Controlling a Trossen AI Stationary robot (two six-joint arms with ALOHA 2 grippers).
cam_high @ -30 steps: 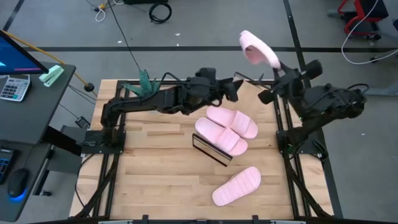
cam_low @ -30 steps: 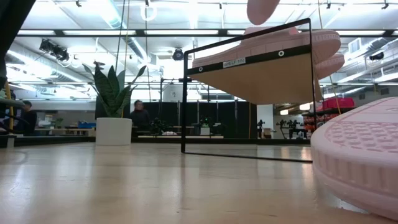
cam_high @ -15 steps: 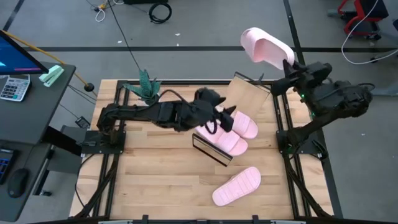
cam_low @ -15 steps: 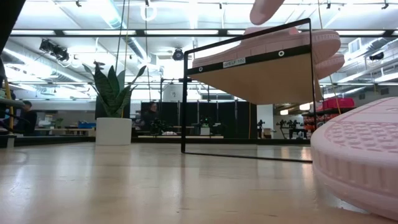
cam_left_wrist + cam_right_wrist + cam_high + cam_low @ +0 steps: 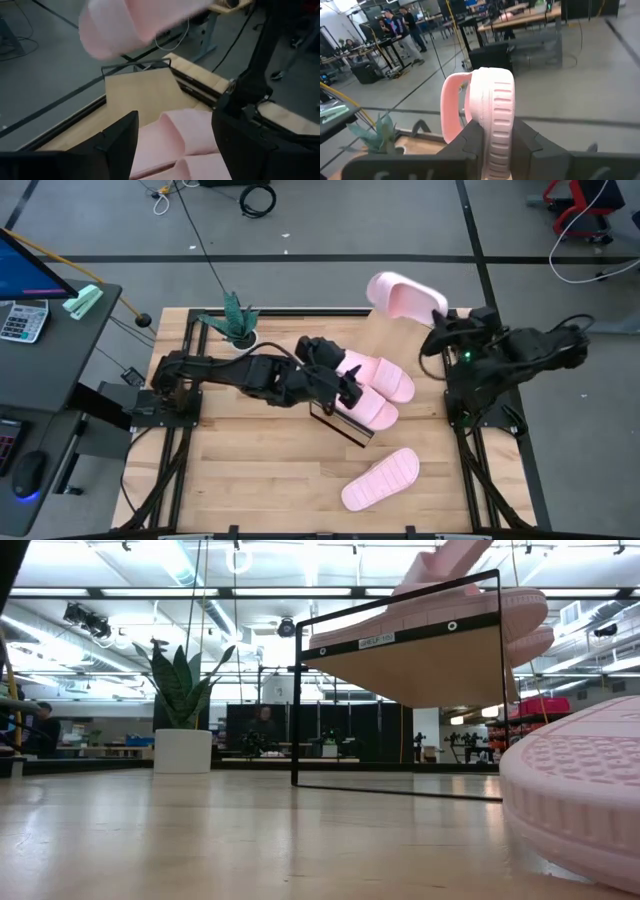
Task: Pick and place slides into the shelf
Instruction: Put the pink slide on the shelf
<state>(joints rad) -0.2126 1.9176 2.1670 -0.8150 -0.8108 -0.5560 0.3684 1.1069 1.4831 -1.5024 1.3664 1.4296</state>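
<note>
The nearest slide (image 5: 381, 479) is a pale pink, chunky foam sandal with a ribbed thick sole, lying flat on the tabletop (image 5: 250, 470) toward the front edge, well clear of both grippers and in front of the shelf (image 5: 345, 420).

The shelf is a slanted light-wood board on a thin black frame. Two more pink slides (image 5: 372, 388) lie side by side on it, touching each other, wide straps up. The left gripper (image 5: 345, 385) hangs just over their near ends with its fingers (image 5: 117, 142) spread apart and nothing between them; in its wrist view the two slides lie right beyond the fingertips.

Farthest off, at the table's back right corner, the right gripper (image 5: 432, 340) is clamped on the fourth slide (image 5: 402, 296), its dark fingers (image 5: 470, 142) pressed on either side of the thick rounded sole. That slide is off the table, sticking out beyond the gripper with its strap turned sideways, above and behind the shelf.
</note>
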